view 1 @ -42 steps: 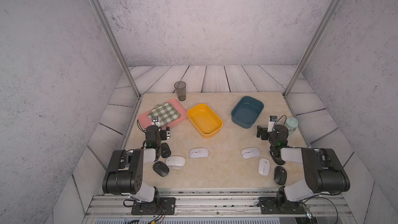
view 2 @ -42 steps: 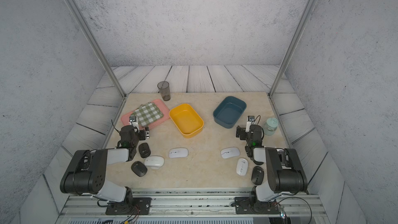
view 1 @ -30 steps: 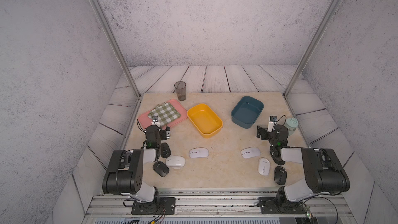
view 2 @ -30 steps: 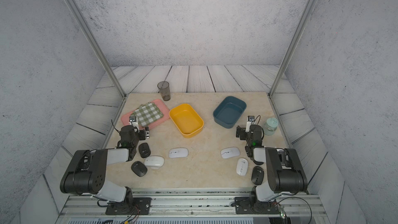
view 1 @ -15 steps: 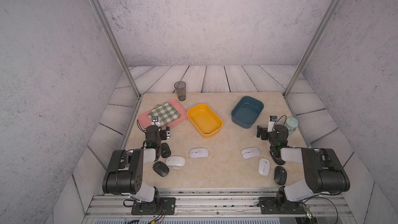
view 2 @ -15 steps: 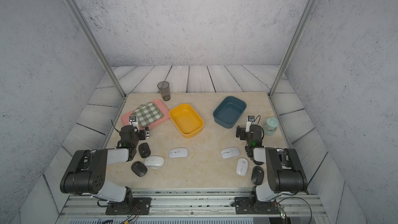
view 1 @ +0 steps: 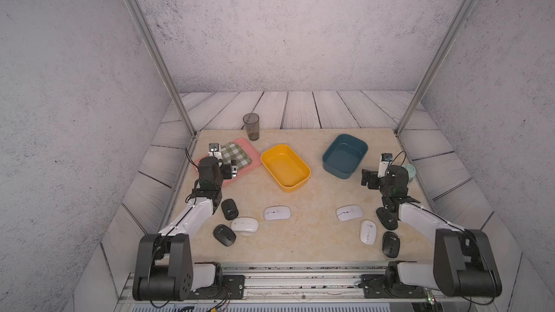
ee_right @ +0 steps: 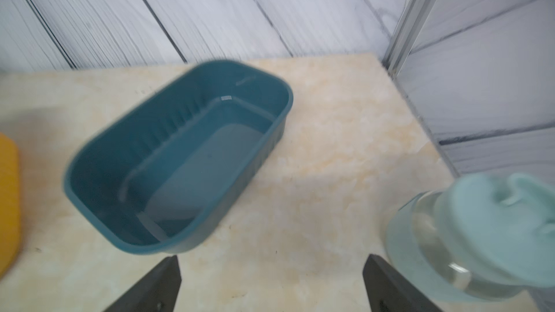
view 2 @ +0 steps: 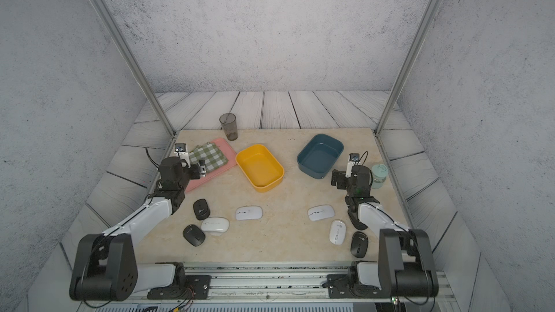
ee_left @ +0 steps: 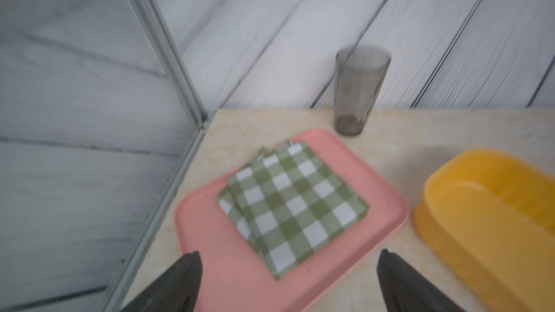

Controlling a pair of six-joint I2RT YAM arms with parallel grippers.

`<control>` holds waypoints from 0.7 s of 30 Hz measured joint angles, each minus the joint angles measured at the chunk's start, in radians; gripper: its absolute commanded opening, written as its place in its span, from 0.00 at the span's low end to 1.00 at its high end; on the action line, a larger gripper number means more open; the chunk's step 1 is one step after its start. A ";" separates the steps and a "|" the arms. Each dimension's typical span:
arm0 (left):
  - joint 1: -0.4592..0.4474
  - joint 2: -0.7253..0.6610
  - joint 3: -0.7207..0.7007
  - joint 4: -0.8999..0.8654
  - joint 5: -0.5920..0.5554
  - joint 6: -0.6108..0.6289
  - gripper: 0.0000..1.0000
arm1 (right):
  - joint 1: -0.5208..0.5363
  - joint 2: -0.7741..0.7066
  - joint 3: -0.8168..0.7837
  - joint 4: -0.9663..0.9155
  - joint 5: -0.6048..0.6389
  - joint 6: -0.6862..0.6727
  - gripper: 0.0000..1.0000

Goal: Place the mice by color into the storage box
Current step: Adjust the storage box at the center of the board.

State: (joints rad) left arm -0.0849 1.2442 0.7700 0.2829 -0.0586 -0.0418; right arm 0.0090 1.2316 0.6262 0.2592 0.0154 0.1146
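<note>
Counting in a top view, I get 4 white mice (view 1: 277,213) and 4 black mice (view 1: 229,208), all 8 on the tabletop (view 1: 315,244) in front of 2 boxes: 1 yellow box (view 1: 285,168), 1 blue box (view 1: 345,156). 1 black sits partly under R arm. L wrist view: left gripper (ee_left: 289,253) spread fully apart, holding nothing, above 1 pink tray (ee_left: 210,235). R wrist view: right gripper (ee_right: 271,258) spread just as wide, holding nothing, near blue box.

Lab booth: aluminium posts (view 1: 153,46), mounting rail (view 1: 300,279)
</note>
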 measured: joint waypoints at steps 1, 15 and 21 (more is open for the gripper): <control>-0.028 -0.023 0.054 -0.040 0.005 -0.009 0.98 | 0.000 -0.036 0.035 -0.043 -0.009 0.014 0.98; -0.290 0.484 0.683 -0.616 0.292 -0.356 0.10 | 0.037 0.467 0.724 -0.669 -0.323 0.229 0.09; -0.333 0.623 0.731 -0.727 0.325 -0.424 0.07 | 0.119 0.620 0.849 -0.810 -0.354 0.248 0.06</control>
State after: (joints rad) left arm -0.4175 1.8668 1.5009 -0.4442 0.2661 -0.4660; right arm 0.1284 1.8511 1.4754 -0.5507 -0.3389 0.3622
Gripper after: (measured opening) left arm 0.082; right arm 0.067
